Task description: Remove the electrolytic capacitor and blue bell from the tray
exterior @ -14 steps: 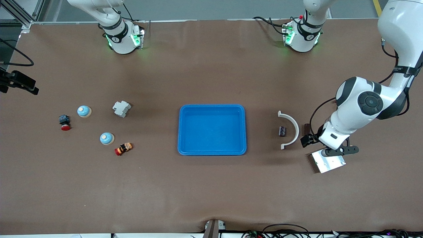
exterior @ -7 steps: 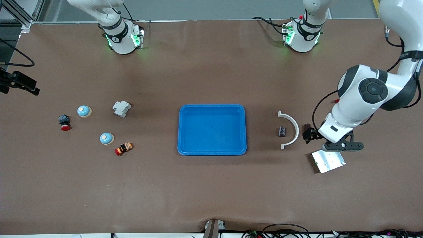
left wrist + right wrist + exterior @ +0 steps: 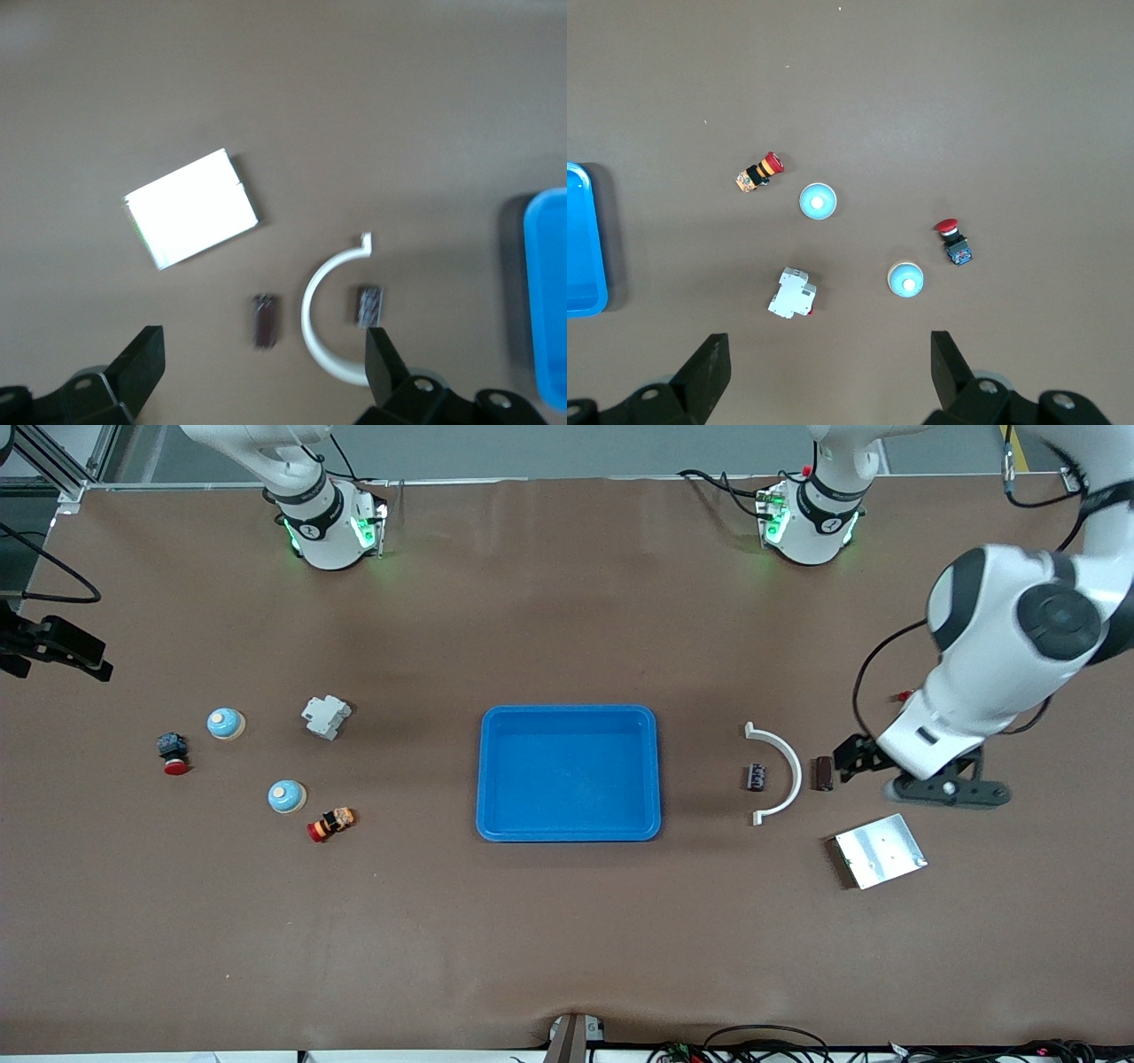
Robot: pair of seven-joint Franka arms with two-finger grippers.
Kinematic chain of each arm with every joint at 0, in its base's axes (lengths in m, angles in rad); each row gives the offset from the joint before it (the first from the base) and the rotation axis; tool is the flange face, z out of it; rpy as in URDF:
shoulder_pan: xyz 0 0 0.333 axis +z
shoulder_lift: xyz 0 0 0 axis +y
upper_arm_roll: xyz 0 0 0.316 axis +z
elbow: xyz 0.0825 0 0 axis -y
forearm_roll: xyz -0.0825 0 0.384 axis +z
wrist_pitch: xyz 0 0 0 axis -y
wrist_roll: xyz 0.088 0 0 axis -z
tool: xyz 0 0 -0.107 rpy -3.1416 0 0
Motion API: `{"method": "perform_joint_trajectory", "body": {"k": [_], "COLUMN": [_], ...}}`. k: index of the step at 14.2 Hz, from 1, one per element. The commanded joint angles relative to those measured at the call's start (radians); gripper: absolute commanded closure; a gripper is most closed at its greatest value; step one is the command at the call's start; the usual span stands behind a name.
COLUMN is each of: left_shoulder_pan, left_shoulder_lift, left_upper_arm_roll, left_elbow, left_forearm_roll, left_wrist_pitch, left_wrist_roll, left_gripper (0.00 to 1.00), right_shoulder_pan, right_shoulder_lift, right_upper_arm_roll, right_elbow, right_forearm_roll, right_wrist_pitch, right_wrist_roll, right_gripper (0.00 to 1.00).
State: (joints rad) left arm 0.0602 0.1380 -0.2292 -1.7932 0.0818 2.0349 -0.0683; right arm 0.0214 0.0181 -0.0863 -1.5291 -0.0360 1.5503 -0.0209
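Observation:
Two dark capacitors lie toward the left arm's end: one (image 3: 825,773) beside the white arc, one (image 3: 757,777) inside its curve. In the left wrist view they show as the outer capacitor (image 3: 264,320) and the inner capacitor (image 3: 369,305). My left gripper (image 3: 943,790) hangs open and empty in the air near the outer capacitor; the left wrist view (image 3: 264,354) shows it between the fingers, well below. Two blue bells (image 3: 226,724) (image 3: 287,796) stand toward the right arm's end. My right gripper (image 3: 828,354) is open and empty, high over the bells (image 3: 817,202) (image 3: 906,280); it is at the left edge of the front view.
A blue tray (image 3: 569,710) sits mid-table. A white arc (image 3: 784,775) and a metal plate (image 3: 880,850) lie by the capacitors. A white breaker (image 3: 326,716) and two red push buttons (image 3: 173,753) (image 3: 330,824) lie by the bells.
My left arm has swung off the metal plate, toward the robots' bases and the left arm's end. The plate now lies fully uncovered. Nothing on the table moved.

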Motion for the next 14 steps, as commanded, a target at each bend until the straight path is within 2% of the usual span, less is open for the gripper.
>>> {"method": "perform_joint_trajectory", "body": {"k": [1,4,6,7,9,14], "left_shoulder_pan": [-0.080,-0.128,-0.149,-0.172,-0.204,-0.198], "left_shoulder_lift": [-0.077,-0.089,-0.103,-0.113,-0.141,-0.152], "left_upper_arm_roll": [0.094,0.140,0.160,0.194,0.249,0.249], "left_elbow": [0.014,0.121,0.162,0.169,0.167,0.186], "left_forearm_roll": [-0.036,-0.036,-0.045,-0.060,-0.077,-0.091], "left_wrist_pitch": [-0.103,-0.260,-0.323,-0.346,-0.363,-0.366], "left_wrist_roll": [0.059,0.067,0.073,0.074,0.119,0.116], "left_gripper": [0.00,0.00,0.00,0.00,0.00,0.00], "right_shoulder_pan": [-0.006,-0.005,-0.008,-0.008,-0.008,-0.009], "right_shoulder_lift": [0.000,0.000,0.002,0.002,0.000,0.000], "right_upper_arm_roll": [0.003,0.003,0.003,0.005,0.005,0.005], "right_elbow": [0.011,0.012,0.014,0.015,0.015,0.015], "right_forearm_roll": [0.004,0.004,0.005,0.005,0.005,0.005], "right_wrist_pitch": [-0.003,-0.004,-0.003,-0.003,-0.003,-0.003], "right_wrist_roll": [0.002,0.002,0.002,0.002,0.002,0.004], "right_gripper": [0.00,0.00,0.00,0.00,0.00,0.00]}}
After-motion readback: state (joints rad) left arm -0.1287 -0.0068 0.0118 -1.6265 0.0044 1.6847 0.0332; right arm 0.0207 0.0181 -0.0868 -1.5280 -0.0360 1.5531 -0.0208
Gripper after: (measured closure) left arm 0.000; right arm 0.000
